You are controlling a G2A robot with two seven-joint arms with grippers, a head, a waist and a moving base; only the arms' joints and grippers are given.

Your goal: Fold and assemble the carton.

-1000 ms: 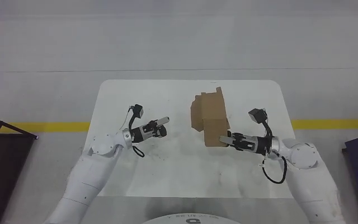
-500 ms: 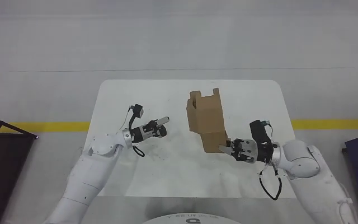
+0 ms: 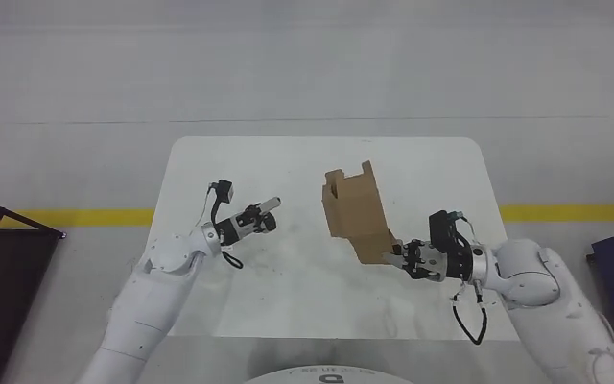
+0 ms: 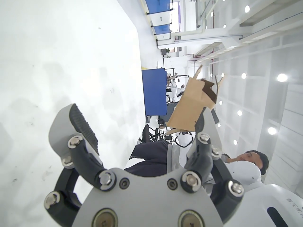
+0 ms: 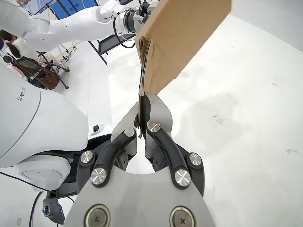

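Observation:
A brown cardboard carton (image 3: 357, 209) is held up off the white table (image 3: 288, 278), tilted, with loose flaps sticking out at its far end. My right gripper (image 3: 395, 256) is shut on the carton's near bottom edge; in the right wrist view the folded cardboard edge (image 5: 142, 109) is pinched between the two fingers, and the carton (image 5: 187, 24) rises away from them. My left gripper (image 3: 270, 205) hovers over the table to the left of the carton, apart from it, open and holding nothing. In the left wrist view the carton (image 4: 191, 106) shows beyond the spread fingers (image 4: 80, 128).
The table's front and left parts are bare. A yellow floor line (image 3: 77, 217) runs behind both sides of the table. A dark object (image 3: 19, 259) sits on the floor at the far left.
The right gripper has lifted and tilted the carton off the table, its held edge moving toward the front. The left gripper has drifted slightly left and away from the carton.

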